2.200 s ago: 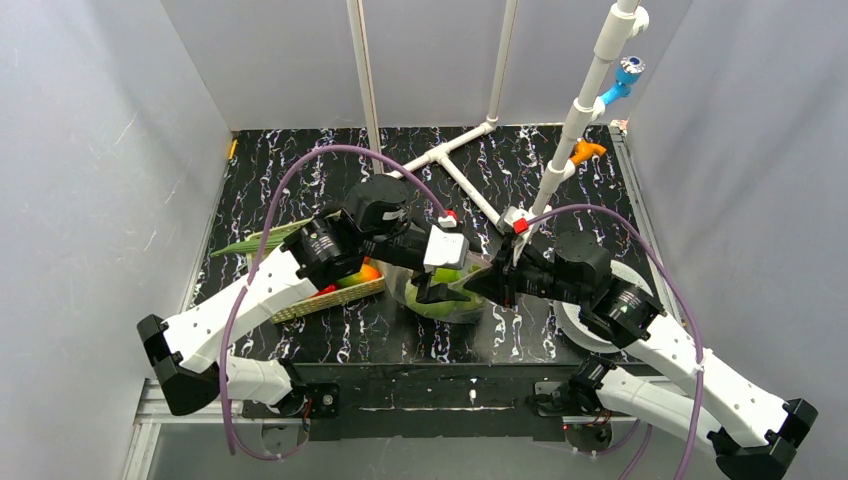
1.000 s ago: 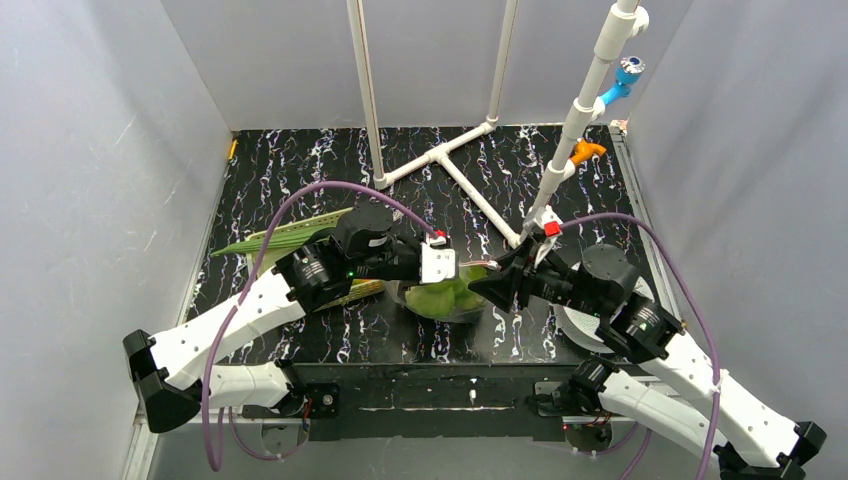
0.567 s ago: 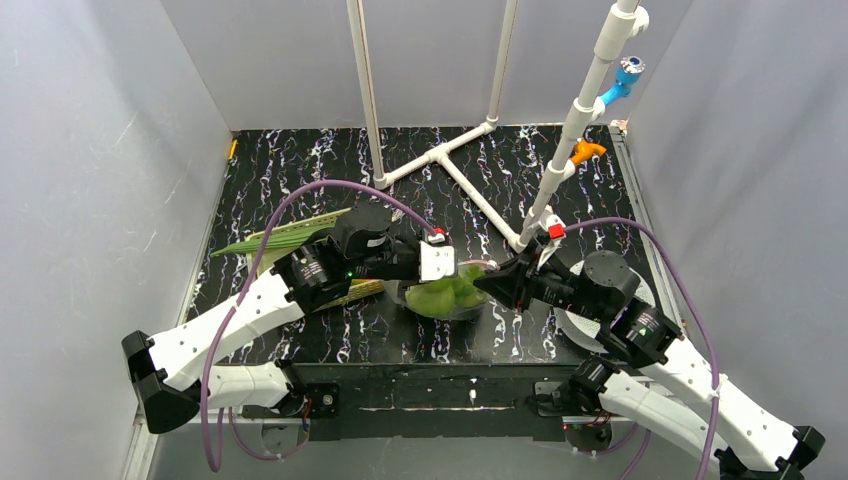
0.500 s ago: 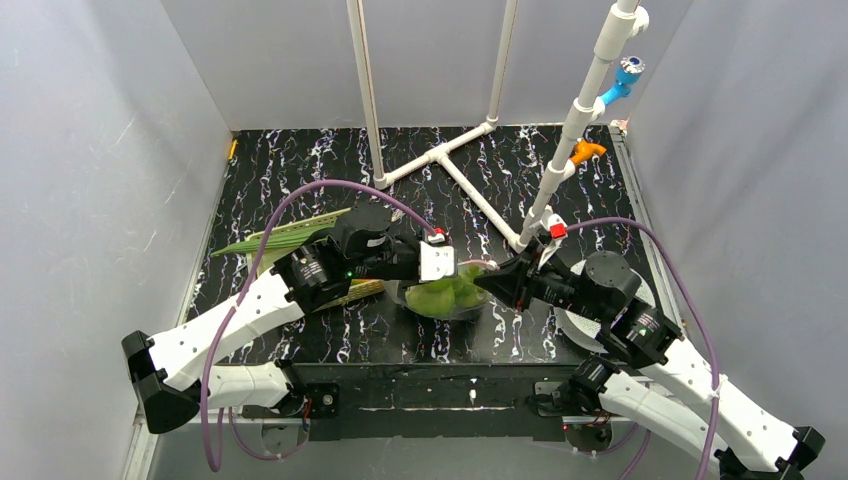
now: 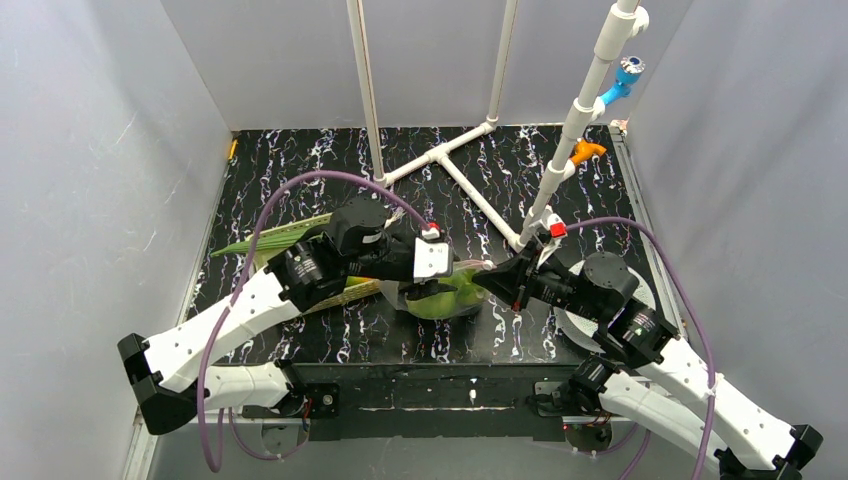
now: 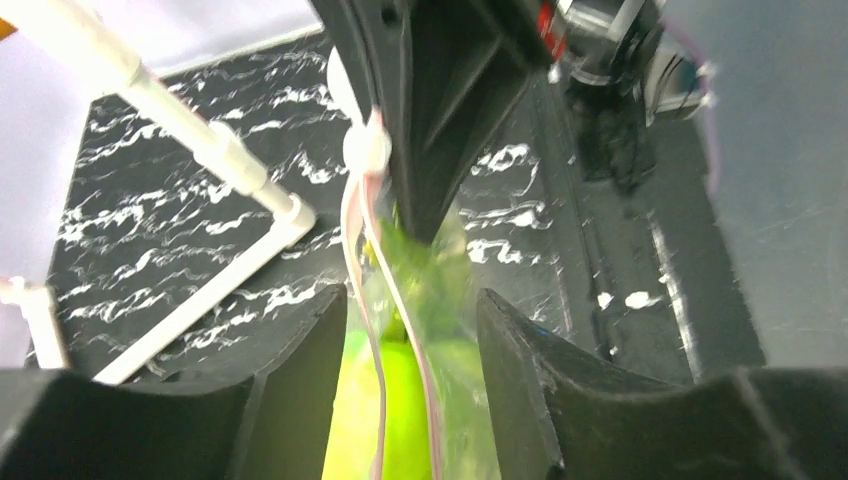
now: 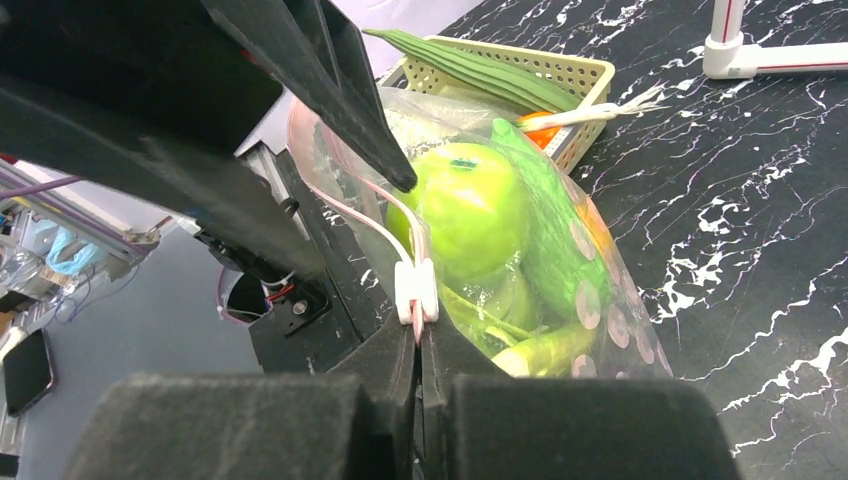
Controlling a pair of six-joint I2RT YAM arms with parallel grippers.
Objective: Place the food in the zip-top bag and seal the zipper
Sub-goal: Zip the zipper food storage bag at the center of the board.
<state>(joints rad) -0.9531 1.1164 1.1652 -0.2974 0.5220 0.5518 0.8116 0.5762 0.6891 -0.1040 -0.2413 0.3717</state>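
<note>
The zip-top bag sits right in front of the right gripper, on the black table. It is fat with food. We see a green apple inside it, just past the gripper's tips. A long pale green piece lies under the apple. The bag has faint round dots on its side.

The pink zipper runs along the top edge of the bag and comes straight down to the right gripper. A small white slider sits on it, just above the tips. The right gripper is clenched tight on the zipper, with no gap between its fingers.

The left gripper is on the other side of the bag, facing the right one. Its two fingers are apart, and the bag's top edge with the zipper passes between them. We do not see it squeezing the bag.

Behind the bag, far from the right gripper, stands a tan basket. A long green leaf lies across its top, and an orange piece is inside it.

From above, the bag lies between the two grippers. White pipes lie on the table, farther back.
</note>
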